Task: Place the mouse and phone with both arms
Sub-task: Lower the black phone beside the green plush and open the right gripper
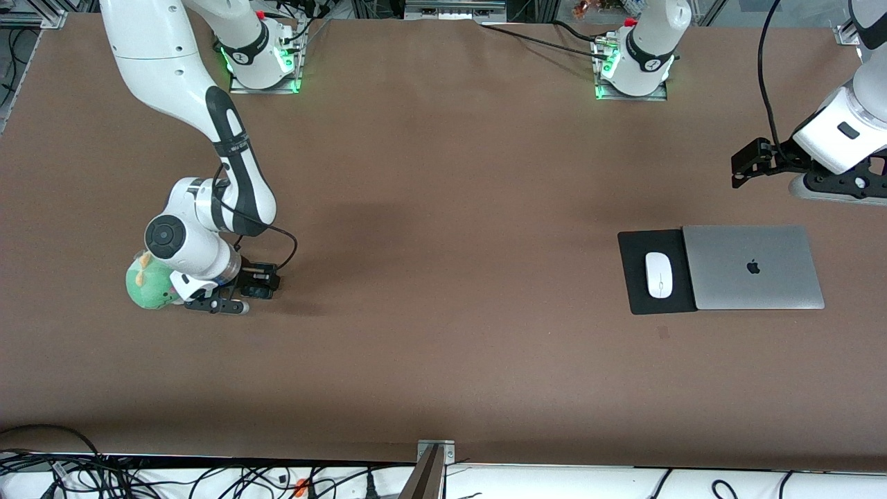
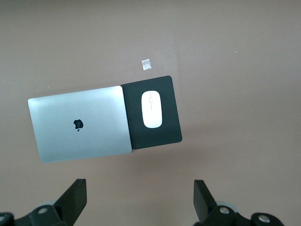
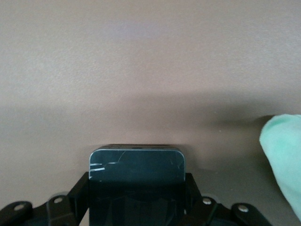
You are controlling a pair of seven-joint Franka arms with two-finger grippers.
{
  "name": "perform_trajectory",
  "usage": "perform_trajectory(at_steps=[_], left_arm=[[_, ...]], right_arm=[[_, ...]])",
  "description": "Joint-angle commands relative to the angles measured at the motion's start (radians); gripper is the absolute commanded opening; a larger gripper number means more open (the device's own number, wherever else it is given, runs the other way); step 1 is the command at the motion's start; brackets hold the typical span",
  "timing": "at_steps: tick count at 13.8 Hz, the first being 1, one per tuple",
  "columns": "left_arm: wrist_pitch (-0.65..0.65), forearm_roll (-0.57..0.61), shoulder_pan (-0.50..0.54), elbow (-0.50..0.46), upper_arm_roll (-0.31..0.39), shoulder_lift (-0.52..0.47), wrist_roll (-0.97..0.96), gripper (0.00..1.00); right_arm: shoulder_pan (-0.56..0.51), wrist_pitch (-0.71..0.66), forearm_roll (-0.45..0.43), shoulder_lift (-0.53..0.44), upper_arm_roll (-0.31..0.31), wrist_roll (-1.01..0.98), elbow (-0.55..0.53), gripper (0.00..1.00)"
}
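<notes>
The white mouse point(image 1: 659, 274) point(image 2: 152, 109) lies on a black mouse pad point(image 1: 637, 291) point(image 2: 171, 132) at the left arm's end of the table. My left gripper point(image 1: 745, 166) point(image 2: 138, 197) hangs open and holds nothing, over bare table near that pad. At the right arm's end, my right gripper point(image 1: 258, 285) point(image 3: 136, 197) is low over the table and shut on the black phone point(image 1: 262, 291) point(image 3: 136, 167). The phone's glass shows cracks, and its rounded end sticks out past the fingers point(image 3: 79, 193).
A shut silver laptop point(image 1: 752, 267) point(image 2: 80, 125) lies against the mouse pad. A green plush toy point(image 1: 147, 285) point(image 3: 284, 160) sits right beside the right wrist. A small pale square mark point(image 2: 146, 64) is on the table near the pad.
</notes>
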Motion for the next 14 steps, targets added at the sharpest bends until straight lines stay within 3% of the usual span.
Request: perform_trajectory(at_steps=[1,2,6,9,14], left_arm=[[-0.006,0.002,-0.013,0.003,0.009,-0.006,0.014,1.00],[-0.008,0.002,-0.013,0.005,0.007,-0.006,0.023,1.00],[-0.008,0.002,-0.012,0.005,0.012,-0.006,0.048,1.00],[-0.009,0.002,-0.012,0.005,0.009,-0.006,0.046,1.00],[-0.009,0.002,-0.012,0.005,0.009,-0.006,0.046,1.00]], right_arm=[[-0.018,0.005,0.026,-0.038,0.013,-0.086,-0.037,0.92],[-0.014,0.002,0.026,-0.040,0.013,-0.097,-0.037,1.00],[-0.011,-0.015,0.024,-0.049,0.013,-0.128,-0.022,1.00],[-0.018,-0.177,0.027,-0.066,0.001,-0.117,0.094,1.00],[-0.018,-0.406,0.027,-0.145,-0.082,-0.114,0.245,1.00]])
